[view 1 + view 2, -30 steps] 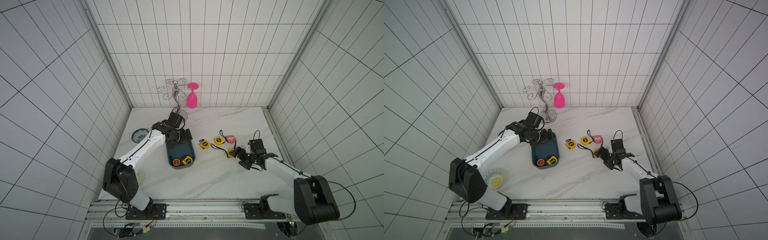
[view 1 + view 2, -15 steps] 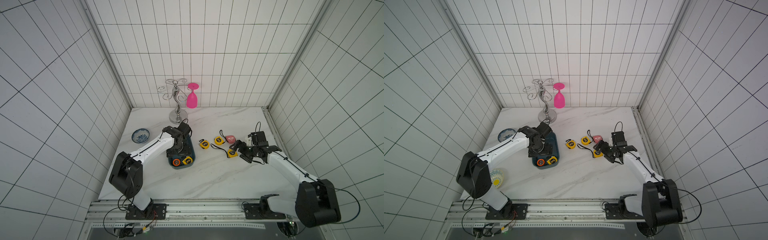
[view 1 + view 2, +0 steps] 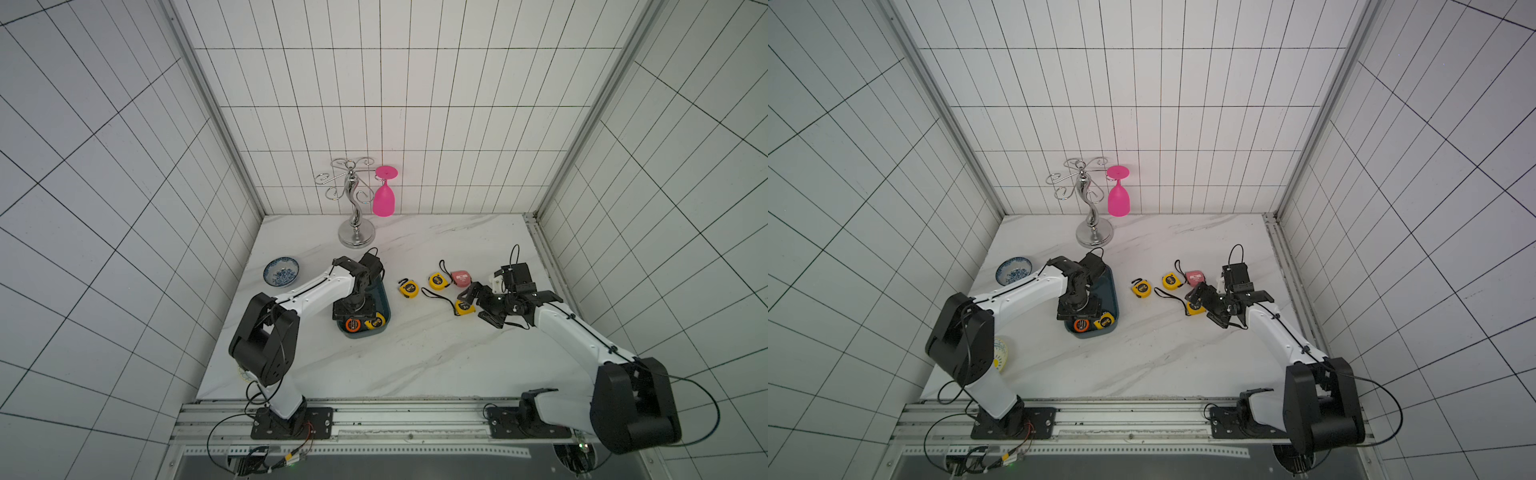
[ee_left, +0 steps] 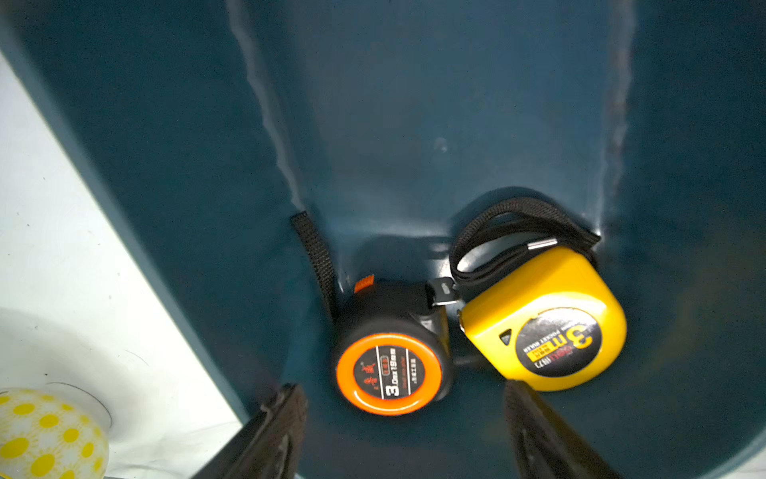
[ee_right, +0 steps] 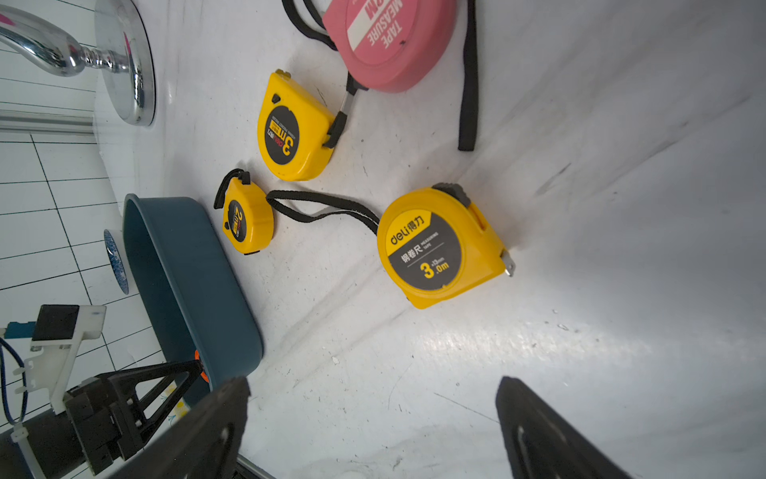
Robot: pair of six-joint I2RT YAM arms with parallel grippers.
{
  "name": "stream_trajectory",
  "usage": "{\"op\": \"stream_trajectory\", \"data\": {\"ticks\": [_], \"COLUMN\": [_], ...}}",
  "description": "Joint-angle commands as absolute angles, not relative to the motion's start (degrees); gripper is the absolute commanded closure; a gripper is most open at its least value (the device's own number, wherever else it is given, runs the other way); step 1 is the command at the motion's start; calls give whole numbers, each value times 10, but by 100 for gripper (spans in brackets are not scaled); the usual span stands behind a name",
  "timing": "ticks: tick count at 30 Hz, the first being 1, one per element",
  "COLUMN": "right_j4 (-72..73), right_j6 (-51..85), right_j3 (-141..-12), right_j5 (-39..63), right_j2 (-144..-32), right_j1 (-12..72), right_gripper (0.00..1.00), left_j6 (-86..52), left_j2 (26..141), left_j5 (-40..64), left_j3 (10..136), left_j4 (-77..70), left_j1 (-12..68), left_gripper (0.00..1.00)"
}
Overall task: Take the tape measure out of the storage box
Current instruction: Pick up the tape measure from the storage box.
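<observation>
Far left of the bench (image 3: 415,365): blue-patterned dish (image 3: 281,272), and a yellow-dotted plate (image 3: 1000,353) by the left arm's base.

Left hand (image 4: 404,385) is down inside the storage box (image 3: 384,299). Its fingers (image 4: 282,427) are part-way apart, tips either side of the orange-and-black tape measure (image 4: 389,361) with no contact, so nothing is gripped. The yellow 3m tape measure (image 4: 543,327) lies flat just beside it. Both sit at the box's near end, strap loops pointing toward the far end.

Behind the box: chrome glass rack (image 3: 355,208) with a pink goblet (image 3: 383,199) hung upside down.

Right of the box, out on the bench: small yellow 2m tape measure (image 3: 409,288), second yellow 3m tape measure (image 3: 439,281), pink tape measure (image 3: 460,277), then the yellow Deli tape measure (image 5: 439,249) nearest the right hand (image 5: 373,381).

Right hand is spread wide and empty, close to the Deli tape but not touching it.
</observation>
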State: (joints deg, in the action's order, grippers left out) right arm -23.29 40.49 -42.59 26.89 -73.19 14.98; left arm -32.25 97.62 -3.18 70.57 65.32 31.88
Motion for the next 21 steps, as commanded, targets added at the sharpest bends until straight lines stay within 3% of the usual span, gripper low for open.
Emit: {"op": "stream_trajectory", "data": {"ticks": [1, 21], "right_j4": [-244, -231], "right_j6": [396, 397], "right_j3": [-448, -455], "right_j5": [276, 284], "right_j2": [-742, -772], "right_j1": [148, 148], "right_gripper": [3, 3], "left_j6": [-315, -312], "left_j2": [989, 1030], "left_j5": [-33, -12], "left_j3": [701, 679], "left_j4": [639, 608], "left_j1": [318, 316], "left_gripper": [21, 24]}}
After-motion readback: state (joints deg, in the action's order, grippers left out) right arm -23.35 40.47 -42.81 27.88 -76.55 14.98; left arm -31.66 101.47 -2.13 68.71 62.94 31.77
